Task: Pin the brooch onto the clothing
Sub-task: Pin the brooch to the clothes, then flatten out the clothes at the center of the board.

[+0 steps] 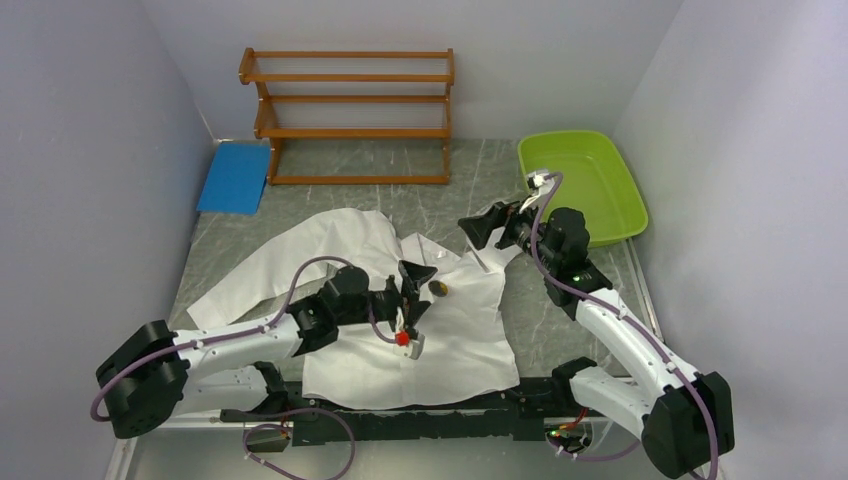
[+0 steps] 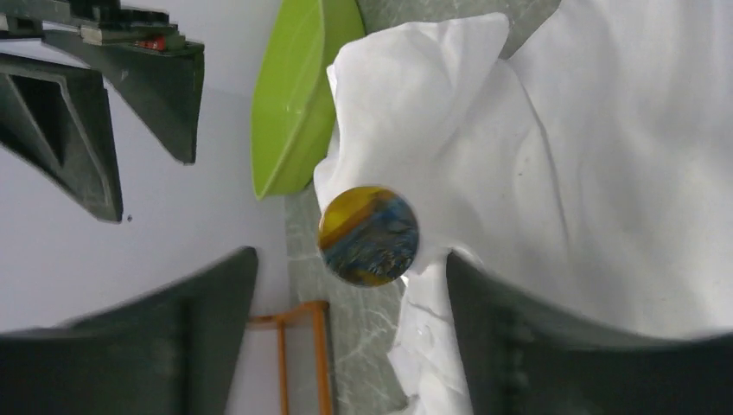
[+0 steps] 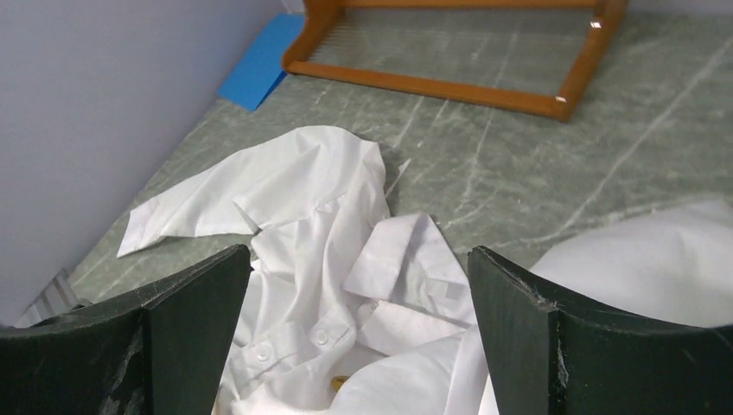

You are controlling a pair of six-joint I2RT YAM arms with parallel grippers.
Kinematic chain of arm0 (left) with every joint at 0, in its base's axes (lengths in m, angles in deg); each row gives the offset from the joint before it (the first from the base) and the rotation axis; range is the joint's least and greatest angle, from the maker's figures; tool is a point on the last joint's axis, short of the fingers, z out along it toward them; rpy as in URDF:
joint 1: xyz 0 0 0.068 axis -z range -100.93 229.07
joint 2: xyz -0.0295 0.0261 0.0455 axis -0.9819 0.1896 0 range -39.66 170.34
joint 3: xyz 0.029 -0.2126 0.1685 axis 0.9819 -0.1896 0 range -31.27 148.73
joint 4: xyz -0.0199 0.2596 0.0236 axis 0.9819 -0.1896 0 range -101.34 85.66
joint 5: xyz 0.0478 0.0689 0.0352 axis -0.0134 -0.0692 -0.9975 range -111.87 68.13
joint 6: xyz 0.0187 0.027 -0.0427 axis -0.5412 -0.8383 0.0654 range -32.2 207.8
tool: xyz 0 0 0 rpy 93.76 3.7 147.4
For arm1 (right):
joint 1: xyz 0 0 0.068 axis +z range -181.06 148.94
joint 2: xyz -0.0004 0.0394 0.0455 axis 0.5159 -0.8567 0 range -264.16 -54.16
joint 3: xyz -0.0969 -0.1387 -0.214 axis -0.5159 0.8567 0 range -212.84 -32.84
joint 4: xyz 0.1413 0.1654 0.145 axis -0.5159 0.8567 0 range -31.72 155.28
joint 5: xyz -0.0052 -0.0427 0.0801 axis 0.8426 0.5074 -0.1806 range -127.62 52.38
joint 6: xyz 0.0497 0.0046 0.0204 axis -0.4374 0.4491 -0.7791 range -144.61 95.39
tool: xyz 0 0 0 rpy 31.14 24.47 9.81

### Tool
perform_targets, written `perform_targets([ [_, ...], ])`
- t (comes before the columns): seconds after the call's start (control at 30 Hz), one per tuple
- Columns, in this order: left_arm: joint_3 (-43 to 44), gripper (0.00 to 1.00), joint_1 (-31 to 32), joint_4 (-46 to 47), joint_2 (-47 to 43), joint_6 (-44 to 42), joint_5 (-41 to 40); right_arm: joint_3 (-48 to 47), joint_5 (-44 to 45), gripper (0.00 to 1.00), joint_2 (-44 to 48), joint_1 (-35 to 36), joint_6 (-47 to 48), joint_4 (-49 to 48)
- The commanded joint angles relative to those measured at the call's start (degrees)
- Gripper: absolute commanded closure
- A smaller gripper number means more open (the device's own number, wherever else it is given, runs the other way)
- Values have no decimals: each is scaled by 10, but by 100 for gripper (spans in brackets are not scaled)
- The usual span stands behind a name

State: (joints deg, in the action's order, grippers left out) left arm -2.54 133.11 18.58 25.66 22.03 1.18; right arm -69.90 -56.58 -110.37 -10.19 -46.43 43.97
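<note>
The white shirt (image 1: 440, 340) lies crumpled on the grey table, collar toward the back; it also shows in the left wrist view (image 2: 596, 156) and the right wrist view (image 3: 302, 216). The round yellow-and-blue brooch (image 1: 438, 289) is in the air by the shirt near the collar. My left gripper (image 1: 417, 292) is open, and the brooch (image 2: 368, 235) sits just beyond its fingertips (image 2: 484, 294), untouched. My right gripper (image 1: 490, 228) is open and empty, raised above the shirt's right shoulder. In its view (image 3: 359, 255) only a sliver of the brooch (image 3: 339, 379) peeks from a fold.
A wooden rack (image 1: 350, 115) stands at the back. A green tray (image 1: 590, 185) sits at the back right, also in the left wrist view (image 2: 294, 104). A blue pad (image 1: 235, 175) lies at the back left. Walls close in on both sides.
</note>
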Motion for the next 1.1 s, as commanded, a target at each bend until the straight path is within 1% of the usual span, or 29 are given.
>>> perform_targets([
  [0.0, -21, 4, 28, 73, -33, -118, -103, -23, 30, 0, -6, -8, -40, 34],
  [0.03, -23, 4, 28, 84, -41, -100, -113, -27, 25, 0, -11, -11, -40, 39],
  [0.1, -12, 4, 29, 89, -61, -19, -136, -35, 14, 0, -22, -15, -38, 50],
  [0.13, 4, 4, 28, 74, -72, 36, -152, -39, 10, 0, -29, -16, -38, 55],
  [0.23, 84, 4, 27, -31, -91, 187, -196, -60, -24, 0, -59, -27, -36, 78],
  [0.3, 121, 4, 24, -64, -84, 283, -221, -78, -37, 0, -87, -35, -39, 88],
  [0.33, 136, 4, 21, -69, -79, 330, -229, -86, -42, 0, -102, -37, -43, 90],
  [0.37, 147, 4, 16, -72, -71, 382, -252, -97, -47, 0, -123, -40, -46, 91],
  [0.43, 169, 4, 4, -85, -51, 458, -277, -123, -57, 0, -163, -42, -43, 107],
  [0.53, 209, 4, -34, -128, -3, 581, -303, -172, -82, 0, -229, -42, -24, 140],
  [0.67, 288, 4, -133, -251, 82, 750, -240, -243, -110, 3, -325, -43, 9, 224],
  [0.7, 309, 4, -153, -283, 110, 783, -236, -261, -113, 4, -346, -43, 16, 243],
  [0.8, 392, 4, -211, -394, 202, 864, -191, -295, -117, 9, -401, -42, 34, 275],
  [0.87, 447, 4, -243, -458, 280, 898, -145, -306, -119, 11, -428, -40, 39, 282],
  [0.9, 465, 10, -260, -475, 311, 914, -119, -314, -117, 14, -441, -39, 43, 289],
  [0.93, 475, 20, -268, -477, 336, 921, -80, -324, -113, 17, -454, -36, 48, 301],
  [0.97, 478, 24, -283, -471, 361, 928, -43, -337, -107, 18, -471, -33, 56, 318],
  [1.0, 481, 26, -291, -464, 385, 938, -18, -355, -101, 20, -492, -29, 64, 336],
  [1.03, 488, 31, -296, -469, 406, 944, -7, -367, -95, 21, -505, -24, 70, 348],
  [1.07, 495, 33, -298, -476, 425, 944, -7, -375, -92, 21, -515, -18, 76, 357],
])
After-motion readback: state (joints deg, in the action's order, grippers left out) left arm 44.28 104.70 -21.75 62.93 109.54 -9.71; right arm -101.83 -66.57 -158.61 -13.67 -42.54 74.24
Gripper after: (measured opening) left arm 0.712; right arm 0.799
